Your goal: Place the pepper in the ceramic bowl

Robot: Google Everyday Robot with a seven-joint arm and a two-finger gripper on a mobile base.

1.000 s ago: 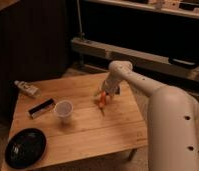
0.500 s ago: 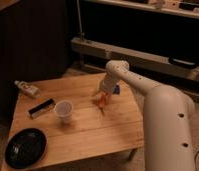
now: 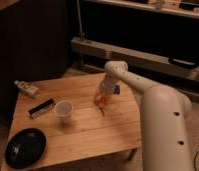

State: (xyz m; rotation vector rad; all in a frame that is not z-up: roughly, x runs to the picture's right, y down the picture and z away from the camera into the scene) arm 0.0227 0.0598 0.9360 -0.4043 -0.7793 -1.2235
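Note:
The orange pepper [image 3: 98, 100] shows at the tip of my gripper [image 3: 100, 99], low over the right middle of the wooden table [image 3: 83, 132]. I cannot tell whether the pepper is held or lies on the wood under the gripper. The glossy black ceramic bowl [image 3: 25, 147] sits at the table's front left corner, far from the gripper.
A translucent white cup [image 3: 63, 111] stands left of the gripper. A dark flat rectangular object [image 3: 41, 108] lies beside the cup. A small bottle [image 3: 27, 89] lies at the back left. A blue object [image 3: 116, 90] is right behind the gripper. Dark shelving stands behind the table.
My arm has shifted a little over the table. The gripper stays at the orange pepper. The cup, bowl and other things have not moved.

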